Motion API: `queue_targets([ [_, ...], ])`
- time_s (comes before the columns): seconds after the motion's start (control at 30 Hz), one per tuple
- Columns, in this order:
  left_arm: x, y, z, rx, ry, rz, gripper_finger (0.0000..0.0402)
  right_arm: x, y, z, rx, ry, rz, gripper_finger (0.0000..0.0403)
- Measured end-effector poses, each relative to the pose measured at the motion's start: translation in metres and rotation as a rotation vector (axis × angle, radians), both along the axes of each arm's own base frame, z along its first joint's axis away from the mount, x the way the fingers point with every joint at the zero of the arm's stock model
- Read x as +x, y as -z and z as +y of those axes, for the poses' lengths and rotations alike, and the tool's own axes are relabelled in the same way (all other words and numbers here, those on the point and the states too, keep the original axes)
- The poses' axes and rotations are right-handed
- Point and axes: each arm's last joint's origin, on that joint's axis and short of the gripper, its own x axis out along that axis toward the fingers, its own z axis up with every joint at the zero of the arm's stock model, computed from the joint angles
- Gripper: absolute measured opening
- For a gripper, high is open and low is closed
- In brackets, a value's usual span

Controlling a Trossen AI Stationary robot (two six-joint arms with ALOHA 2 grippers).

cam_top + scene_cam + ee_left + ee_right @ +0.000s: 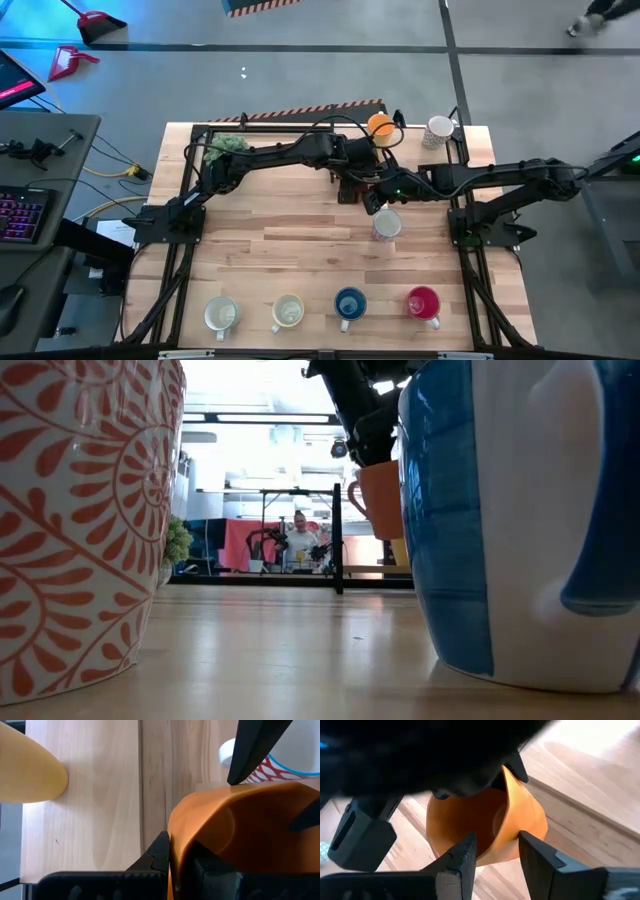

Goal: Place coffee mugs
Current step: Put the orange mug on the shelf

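Orange round ceramic mug (380,126) sits at upper centre of the high view, above the wooden tabletop (300,260). Low view: it hangs upright, handle leftward. Left wrist view: left gripper (182,862) fingers grip its wall. Right wrist view: right gripper (497,852) fingers straddle its rim.

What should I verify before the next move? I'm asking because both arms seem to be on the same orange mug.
1. Left gripper holding the orange mug: ok, its fingers pinch the wall.
2. Right gripper ready to take it: ok, fingers open, one on each side of the wall.
3. Right fingers touching the mug: cannot tell.
4. Mug lifted off the table: ok, raised in the low view.
5. Clearance from the white mug by the right gripper: cannot tell.
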Motion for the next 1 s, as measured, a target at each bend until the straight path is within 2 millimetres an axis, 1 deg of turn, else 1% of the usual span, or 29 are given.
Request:
queue_targets([
  [0.07, -0.001, 0.000, 0.000, -0.007, 0.004, 0.012, 0.0011, 0.002, -0.003, 0.002, -0.006, -0.035, -0.007, 0.0117],
  [0.2, -0.005, -0.005, 0.000, -0.033, 0.016, 0.008, 0.0011, 0.003, -0.020, 0.006, -0.030, -0.083, -0.014, 0.0117],
  [0.3, -0.004, -0.006, 0.002, -0.061, 0.025, -0.013, 0.0010, 0.000, -0.034, 0.011, -0.026, -0.098, 0.017, 0.0116],
  [0.4, -0.004, -0.005, 0.001, -0.056, 0.021, -0.003, 0.0010, -0.003, -0.042, 0.017, -0.037, -0.136, 0.038, 0.0116],
  [0.5, -0.005, -0.004, 0.001, -0.052, 0.022, 0.010, 0.0010, -0.004, -0.055, 0.023, -0.081, -0.185, 0.013, 0.0116],
  [0.6, -0.008, -0.001, 0.001, -0.056, 0.022, 0.055, 0.0010, -0.012, -0.069, 0.029, -0.130, -0.233, -0.002, 0.0116],
  [0.67, -0.010, 0.001, 0.001, -0.060, 0.018, 0.079, 0.0010, -0.021, -0.080, 0.033, -0.184, -0.243, 0.004, 0.0116],
  [0.77, -0.013, 0.002, -0.001, -0.063, 0.017, 0.119, 0.0010, -0.043, -0.095, 0.038, -0.265, -0.271, -0.003, 0.0116],
  [0.9, -0.015, 0.004, -0.002, -0.070, 0.017, 0.149, 0.0010, -0.081, -0.115, 0.045, -0.340, -0.366, -0.106, 0.0116],
  [1.0, -0.020, 0.006, -0.003, -0.079, 0.015, 0.199, 0.0010, -0.110, -0.128, 0.047, -0.354, -0.424, -0.196, 0.0116],
])
